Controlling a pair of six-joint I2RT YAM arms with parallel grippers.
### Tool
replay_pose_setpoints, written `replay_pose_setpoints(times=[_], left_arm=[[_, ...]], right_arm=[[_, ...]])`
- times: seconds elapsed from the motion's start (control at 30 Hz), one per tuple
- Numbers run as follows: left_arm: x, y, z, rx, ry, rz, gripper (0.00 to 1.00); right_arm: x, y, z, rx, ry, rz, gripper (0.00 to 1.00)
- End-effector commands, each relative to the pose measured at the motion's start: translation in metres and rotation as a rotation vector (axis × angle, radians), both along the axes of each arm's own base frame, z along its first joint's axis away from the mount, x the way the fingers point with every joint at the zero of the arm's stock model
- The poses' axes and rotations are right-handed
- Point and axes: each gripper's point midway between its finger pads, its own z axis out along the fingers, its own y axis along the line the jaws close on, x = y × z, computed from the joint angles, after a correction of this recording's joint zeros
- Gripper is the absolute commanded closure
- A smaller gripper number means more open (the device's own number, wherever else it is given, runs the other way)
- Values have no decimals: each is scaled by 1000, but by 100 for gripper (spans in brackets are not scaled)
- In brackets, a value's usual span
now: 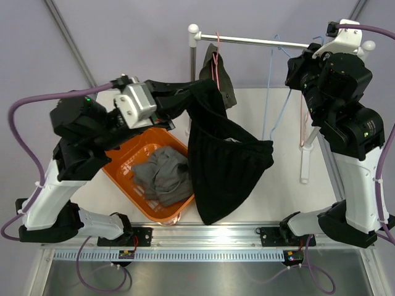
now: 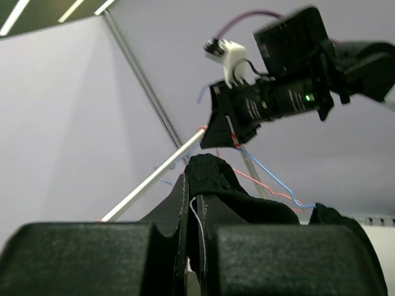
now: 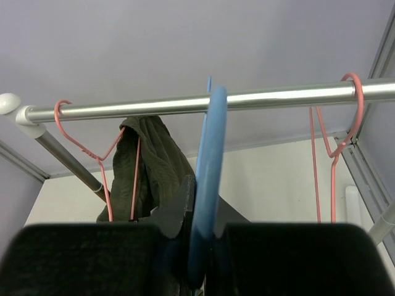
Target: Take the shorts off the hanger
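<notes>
Your left gripper (image 2: pixel 192 246) is pinched shut on the black shorts (image 1: pixel 225 166), which sag above the table beside the orange basket (image 1: pixel 123 168); draw them steadily leftward, away from the rail (image 3: pixel 278 97). Your right gripper (image 3: pixel 203 246), clamped on the blue hanger (image 3: pixel 208 160), should brace it against swinging along.

From the top camera I can't see the left pincer's (image 2: pixel 194 246) fingertips, because the shorts (image 1: pixel 225 166) swallow them. The right pincer (image 3: pixel 203 256) sits behind its own wrist there (only the wrist camera shows it), and that view cuts the blue hanger (image 3: pixel 208 160) off at the bottom. The shorts cover the orange basket's (image 1: pixel 120 169) side toward the tabletop's (image 1: pixel 278 197) middle. The right arm (image 1: pixel 345 123) hides the far right corner.
</notes>
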Motion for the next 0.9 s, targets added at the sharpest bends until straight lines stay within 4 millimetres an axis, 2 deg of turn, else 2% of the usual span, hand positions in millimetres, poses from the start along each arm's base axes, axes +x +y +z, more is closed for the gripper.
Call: replay_pose_setpoints(times=[0.0,0.07,0.17,0.33,0.43,0.53,0.57,0.7,0.73,0.77,0.8,0.83,0.87], left_arm=[[-5,-15,4,-35,-24,-61,100],[0,-32,-14,15,6,-84,100],[3,-48,-30,71,28,-107,100],[0,-58,-44,121,55,-147,100],[-3,-65,-52,153,69,-182,98],[8,-64,-52,139,77,-124,100],[12,-61,-47,122,74,-98,100],[18,-24,5,28,-45,42,100],[16,2,38,-55,-80,98,100],[14,17,54,-98,-110,132,100],[10,37,79,-171,-175,179,100],[6,63,97,-236,-205,231,100],[4,77,109,-282,-236,265,100]], right_arm=[[-9,-7,26,9,-76,9,100],[-8,-7,23,-2,-68,7,100],[-10,-5,24,6,-79,21,100],[-11,-10,33,8,-109,3,100],[-11,-6,35,17,-119,23,100],[-6,-2,30,9,-102,28,100],[-4,-2,26,1,-90,22,100],[-4,-2,14,-16,-57,23,100],[-3,-1,6,-24,-38,25,100],[-3,-1,3,-27,-32,25,100],[-6,-2,2,-26,-31,27,100],[-4,-1,-6,-34,-14,30,100],[-4,-1,-10,-40,-4,29,100]])
